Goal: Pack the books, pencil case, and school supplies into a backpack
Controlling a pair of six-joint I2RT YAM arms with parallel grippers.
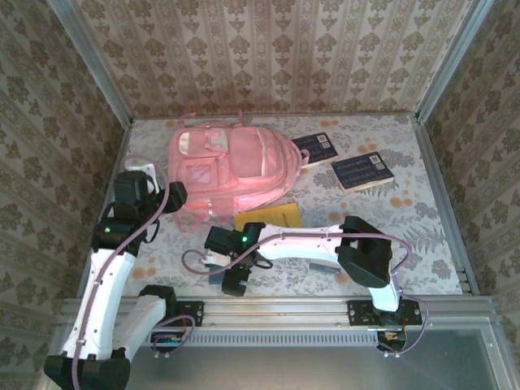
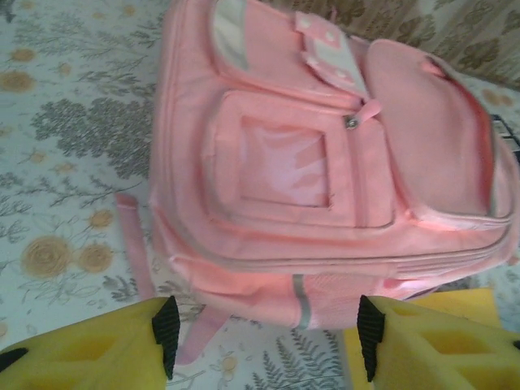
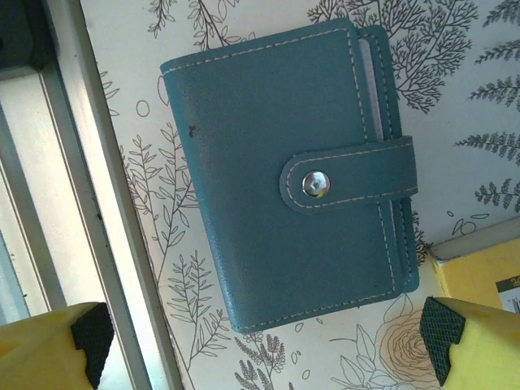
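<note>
Right hand, nearest, low at the near edge of the surface: fingers spread as wide as they go, nothing gripped. Teal wallet lies flat just beyond the fingertips, snap side up.

Key relation: the wallet is straight ahead of the right hand. Its long axis runs away from the hand and roughly parallel to the near rail, so the fingers face its two long sides. A close would fall across the narrow width. Judgement: lower, then close; the rail sits tight beside the wallet on one flank.

Yellow book: just past the wallet, between the right hand and the backpack. One corner shows beside the right-hand finger in the right wrist view.

Left hand: near the left edge, at the backpack's near-left corner, fingers partly apart, empty. It is the closer hand to the backpack. Pockets look zipped from here.

Backpack: flat, front up, toward the far-left corner.

Navy books: beside the backpack's right side, toward the far edge.

Count: backpack 1; books 3 (1 yellow, 2 navy); wallet 1. None packed.
</note>
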